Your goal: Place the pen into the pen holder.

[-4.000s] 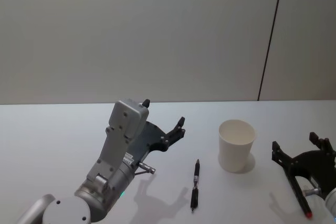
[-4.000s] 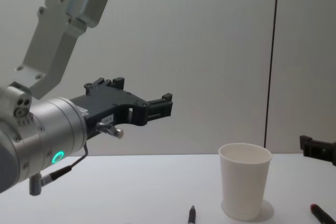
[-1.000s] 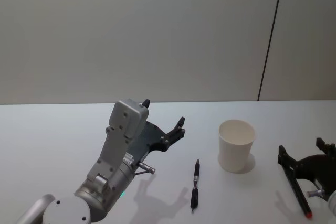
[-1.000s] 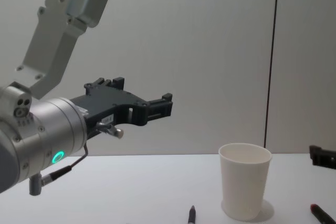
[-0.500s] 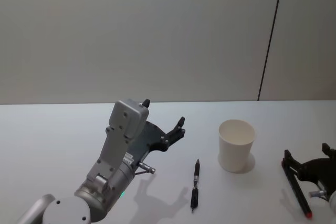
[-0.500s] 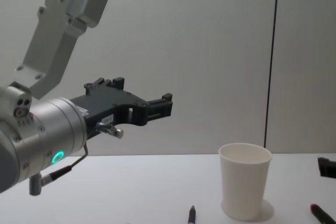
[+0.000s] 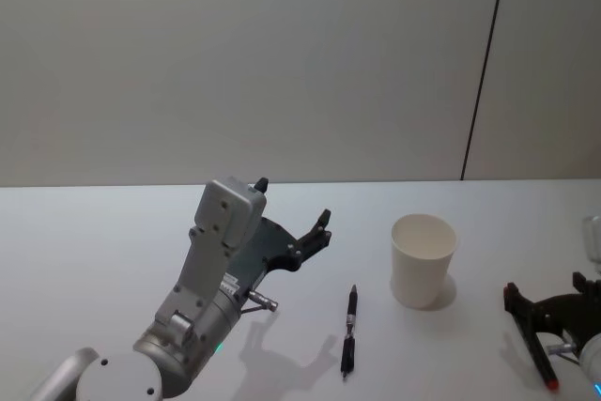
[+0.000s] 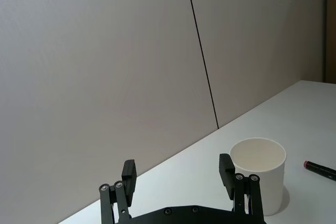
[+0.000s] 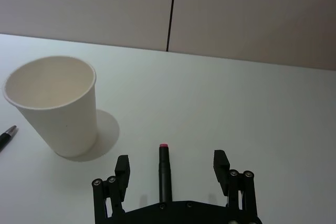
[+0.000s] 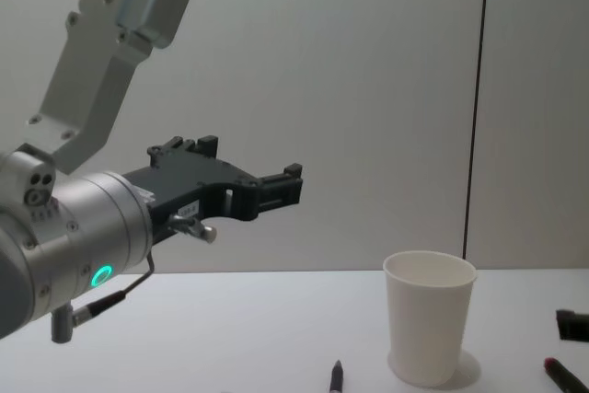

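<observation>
1. The right gripper [image 9: 171,162] hangs low on the cup's [image 7: 423,260] right. Its fingers are spread wide and hold nothing. A red-tipped pen [image 9: 164,174] lies flat on the table [image 7: 94,251] beneath it, lined up with the gap between the fingers and clear of the cup.
2. The left gripper [image 8: 177,166] is raised well to the cup's left, equally wide open and empty. A black pen [image 7: 348,330] lies flat near the cup's left side, not touching it.
3. Risks, as I judge them:
   - The pen is thin and lies flat, so fingers closing too high would miss it, and fingers going too low would jam on the table.
   - A round barrel may roll or squirt out if one finger touches it first.
   - A grip near one end would let the pen swing, making the cup's mouth harder to hit.
   - The cup looks like empty, light paper. A nudge from the gripper, or a pen dropped against the rim, could tip it.
   - With two pens out, either could be meant. The right gripper is placed for the red-tipped one.
4. The red-tipped pen is slim and dark with a small red end. The black pen has silvery bands near its middle. The cup is plain white, tapered, upright and open.
</observation>
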Controlling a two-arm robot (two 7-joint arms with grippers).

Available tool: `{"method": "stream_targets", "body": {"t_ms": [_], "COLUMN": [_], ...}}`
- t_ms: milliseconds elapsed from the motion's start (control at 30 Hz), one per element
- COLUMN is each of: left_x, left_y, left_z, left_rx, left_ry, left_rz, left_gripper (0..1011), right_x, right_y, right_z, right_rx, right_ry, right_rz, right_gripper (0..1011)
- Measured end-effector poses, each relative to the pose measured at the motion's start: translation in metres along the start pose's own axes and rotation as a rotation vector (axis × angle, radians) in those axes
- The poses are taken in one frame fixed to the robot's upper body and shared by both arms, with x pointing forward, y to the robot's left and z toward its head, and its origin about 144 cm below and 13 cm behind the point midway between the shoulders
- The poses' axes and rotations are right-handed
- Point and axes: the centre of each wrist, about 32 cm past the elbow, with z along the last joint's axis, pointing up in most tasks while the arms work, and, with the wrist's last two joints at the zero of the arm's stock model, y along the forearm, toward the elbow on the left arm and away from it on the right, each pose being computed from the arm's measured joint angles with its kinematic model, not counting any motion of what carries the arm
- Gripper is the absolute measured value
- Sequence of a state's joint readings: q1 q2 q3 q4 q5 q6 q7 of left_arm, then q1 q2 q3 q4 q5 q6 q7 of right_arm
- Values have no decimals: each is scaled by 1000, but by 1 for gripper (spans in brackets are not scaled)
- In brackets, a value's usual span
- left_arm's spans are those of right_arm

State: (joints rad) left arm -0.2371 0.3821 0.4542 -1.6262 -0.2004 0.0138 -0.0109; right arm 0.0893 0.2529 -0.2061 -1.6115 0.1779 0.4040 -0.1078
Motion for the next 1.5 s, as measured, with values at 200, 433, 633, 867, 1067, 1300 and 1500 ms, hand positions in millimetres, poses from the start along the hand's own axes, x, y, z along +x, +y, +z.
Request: {"method": "stream_targets", "body": {"t_ms": [200, 433, 633, 867, 1067, 1300, 1500], "left_x": [0, 0, 0, 0, 0, 0, 0], "left_y": [0, 0, 0, 0, 0, 0, 0], "left_z": [0, 0, 0, 0, 0, 0, 0], "left_rx": [0, 0, 0, 0, 0, 0, 0], "left_ry": [0, 0, 0, 0, 0, 0, 0], "left_rz": [0, 0, 0, 0, 0, 0, 0], "left_gripper": [1004, 1004, 1004, 1004, 1004, 1004, 1004], "right_x": [-1, -2, -3, -3, -3, -3, -4], "right_y": [10, 21, 29, 36, 43, 49, 54], "right_z": [-2, -6, -9, -12, -15, -19, -22], "right_rx": [-50, -87, -110, -126, -140, -155, -166], "right_ry": [7, 17, 29, 48, 67, 82, 90], "right_rz": [-7, -8, -4, 5, 13, 21, 27], "right_gripper": [1002, 1001, 1001, 1001, 1001, 974, 828]}}
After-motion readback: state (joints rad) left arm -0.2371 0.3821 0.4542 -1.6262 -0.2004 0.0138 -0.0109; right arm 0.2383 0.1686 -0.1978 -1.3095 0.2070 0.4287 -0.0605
